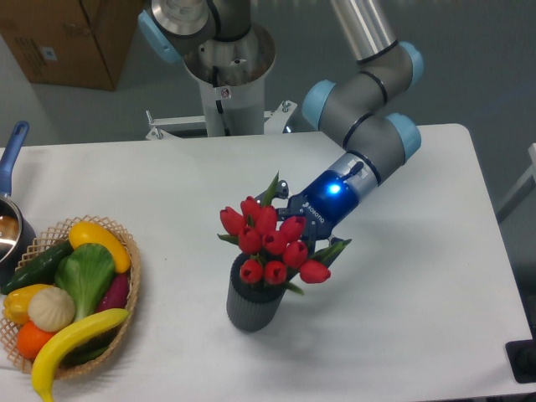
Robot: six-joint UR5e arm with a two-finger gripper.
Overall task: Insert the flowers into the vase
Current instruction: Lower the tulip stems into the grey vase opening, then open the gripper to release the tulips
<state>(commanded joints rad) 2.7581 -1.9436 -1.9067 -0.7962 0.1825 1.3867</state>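
Note:
The flowers [270, 244], a bunch of red tulip heads with green leaves, stand in the mouth of the vase [249, 306], a small dark grey ribbed cylinder near the table's middle. The heads sit just above the vase rim and the bunch leans slightly right, towards the arm. My gripper [293, 224] comes in from the upper right at a slant, right behind the tulip heads. Its blue-lit wrist shows, but its fingertips are partly hidden behind the heads and leaves. The jaws no longer hold the stems.
A woven wicker basket [126, 289] with toy vegetables and a yellow banana stands at the front left. A pot with a blue handle [12, 151] is at the left edge. The robot's base [226, 75] stands behind the table.

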